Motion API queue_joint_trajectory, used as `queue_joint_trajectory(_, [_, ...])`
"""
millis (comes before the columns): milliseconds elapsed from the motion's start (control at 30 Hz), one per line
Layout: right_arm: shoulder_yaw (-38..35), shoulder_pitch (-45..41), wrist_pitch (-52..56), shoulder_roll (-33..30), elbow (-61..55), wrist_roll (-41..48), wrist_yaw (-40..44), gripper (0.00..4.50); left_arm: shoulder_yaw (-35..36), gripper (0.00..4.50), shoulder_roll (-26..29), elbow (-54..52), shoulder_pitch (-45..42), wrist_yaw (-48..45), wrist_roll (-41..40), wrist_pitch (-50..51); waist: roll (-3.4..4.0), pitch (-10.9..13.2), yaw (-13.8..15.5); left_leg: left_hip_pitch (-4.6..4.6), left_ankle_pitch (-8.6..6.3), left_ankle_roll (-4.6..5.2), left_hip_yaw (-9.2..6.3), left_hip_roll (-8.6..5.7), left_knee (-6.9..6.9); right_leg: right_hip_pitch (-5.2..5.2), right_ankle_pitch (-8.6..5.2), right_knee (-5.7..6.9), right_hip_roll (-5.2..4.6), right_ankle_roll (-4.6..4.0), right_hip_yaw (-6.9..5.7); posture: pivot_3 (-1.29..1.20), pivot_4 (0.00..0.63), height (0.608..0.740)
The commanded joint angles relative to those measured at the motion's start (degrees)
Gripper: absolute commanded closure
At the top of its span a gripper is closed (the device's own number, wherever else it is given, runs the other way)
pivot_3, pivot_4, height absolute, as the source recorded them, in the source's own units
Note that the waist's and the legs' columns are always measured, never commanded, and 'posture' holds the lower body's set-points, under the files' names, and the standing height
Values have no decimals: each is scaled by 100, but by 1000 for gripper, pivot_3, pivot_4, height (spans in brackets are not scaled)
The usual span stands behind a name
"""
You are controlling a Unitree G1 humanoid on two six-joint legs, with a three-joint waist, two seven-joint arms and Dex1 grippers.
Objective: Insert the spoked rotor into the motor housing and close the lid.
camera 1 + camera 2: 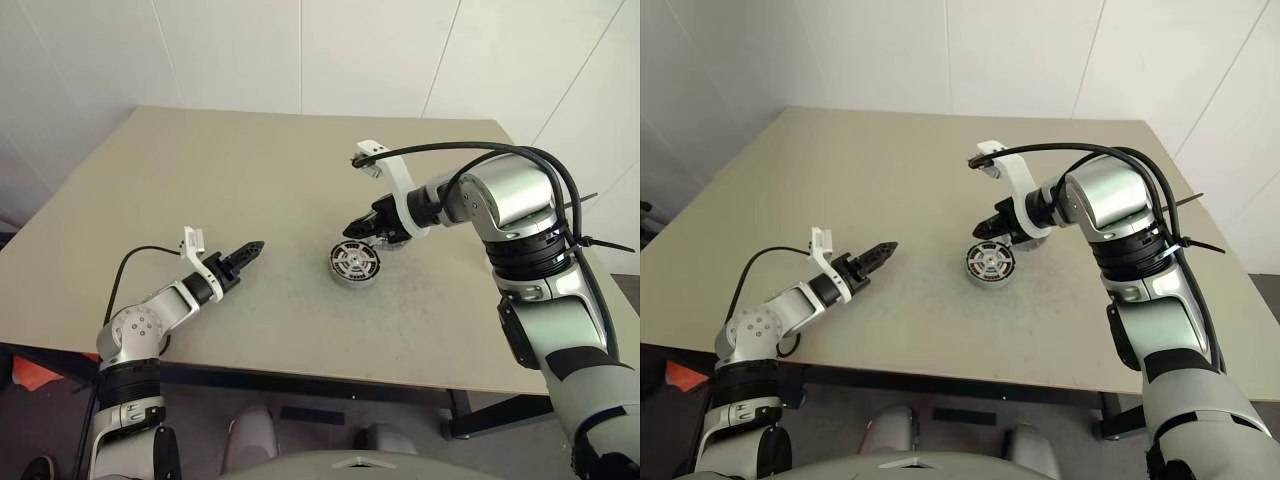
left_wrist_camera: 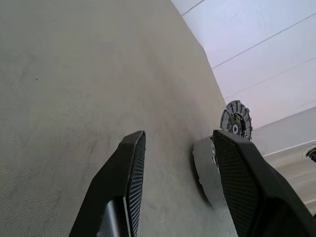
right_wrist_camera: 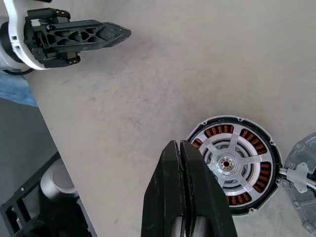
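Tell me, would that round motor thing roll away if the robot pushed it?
Probably not. The motor lies flat on the table, so a push would likely slide it. It looks like metal packed with copper coils, so it is likely heavy for its size and stiff.

no text, label or number can be read anywhere.

Lid (image 3: 301,185) cut off by edge; housing (image 2: 205,168) half-hidden.

Your view: spoked rotor (image 3: 231,163) seated in motor housing (image 1: 356,264) on bench (image 1: 250,160); lid (image 3: 302,180) just beside housing's right.
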Motion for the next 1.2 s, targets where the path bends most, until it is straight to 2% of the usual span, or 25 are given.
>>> queue_joint_trajectory(33, [442, 196, -1745, -605, -839, -206, 154, 4495, 77, 2201, 34, -239, -7, 69, -154, 19, -1, 0, 25, -7, 1, -1, -1, 0, -1, -4, 0, -2, 0, 3, -2, 0, 0, 740])
queue_joint_trajectory(133, [1084, 845, -4949, -1724, -1412, -827, 1298, 4495, 64, 2201, 53, -218, -41, 96, -167, 19, -6, -3, 157, -10, -2, 2, -3, 1, -1, 6, 5, -17, -3, 27, -9, 0, 0, 740])
queue_joint_trajectory(167, [1218, 999, -6014, -2031, -1282, -1108, 1584, 4495, 43, 2201, 66, -188, -62, 87, -152, 11, -6, -3, 166, -14, -6, 9, -4, -1, 0, 8, 2, -20, -9, 36, -14, 0, 0, 740])
queue_joint_trajectory(233, [1693, 1123, -8814, -2662, -512, -2173, 1751, 4495, -10, 2201, 85, -97, -153, 55, -111, -7, -5, -3, 154, -15, -8, 13, -1, -7, 3, 7, 0, -17, -14, 43, -12, 0, 0, 740])
queue_joint_trajectory(267, [1902, 1101, -9894, -2880, -101, -2601, 1847, 4495, -32, 2201, 91, -52, -203, 41, -91, -18, -6, -3, 145, -16, -10, 15, -1, -7, 11, 6, -2, -13, -16, 39, -12, 0, 0, 740])
queue_joint_trajectory(300, [1964, 1100, -10353, -2954, 173, -2679, 2032, 4310, -50, 2201, 95, -8, -253, 31, -74, -32, -7, -3, 135, -20, -10, 15, -1, -7, 18, 5, -10, -7, -17, 26, -12, 0, 0, 740])
queue_joint_trajectory(367, [1839, 1107, -10333, -2812, 324, -2433, 2302, 3884, -82, 2201, 110, 67, -346, 3, -52, -51, -7, -2, 81, -20, -15, 24, -1, -8, 37, 8, -10, 2, -18, 25, -10, 0, 0, 740])
queue_joint_trajectory(467, [1785, 1121, -10537, -2670, 436, -2517, 2515, 2906, -113, 2201, 126, 163, -438, -32, -12, -71, -7, -2, -48, -17, -27, 48, -1, -8, 45, 7, -7, 15, -15, 20, -5, 0, 0, 740])
queue_joint_trajectory(600, [1847, 1258, -10889, -2709, 537, -2692, 2904, 1598, -148, 2201, 132, 272, -471, -45, 40, -128, -7, -3, -69, -18, -29, 53, -1, -3, 49, 6, -3, 16, -10, 14, -6, 0, 0, 740])
queue_joint_trajectory(800, [1840, 1244, -10995, -2323, 809, -2933, 2967, 1598, -123, 2201, 113, 224, -395, -14, 54, -182, -7, -3, -92, -24, -44, 80, -1, -3, 64, 6, -4, 13, -10, 13, -7, 0, 0, 740])
queue_joint_trajectory(967, [1981, 1146, -11319, -1918, 1363, -3478, 2766, 1598, -57, 2201, 115, 107, -257, 34, 22, -197, -7, -3, -142, -23, -45, 81, -1, -5, 70, 10, -4, 15, -13, 13, -8, 0, 0, 740])
queue_joint_trajectory(1200, [2040, 902, -11591, -1389, 2059, -3804, 2640, 1598, 15, 2201, 139, -50, -101, 95, -23, -199, -8, -3, -199, -24, -46, 84, -1, -3, 70, 8, -3, 16, -12, 12, -9, 0, 0, 740])
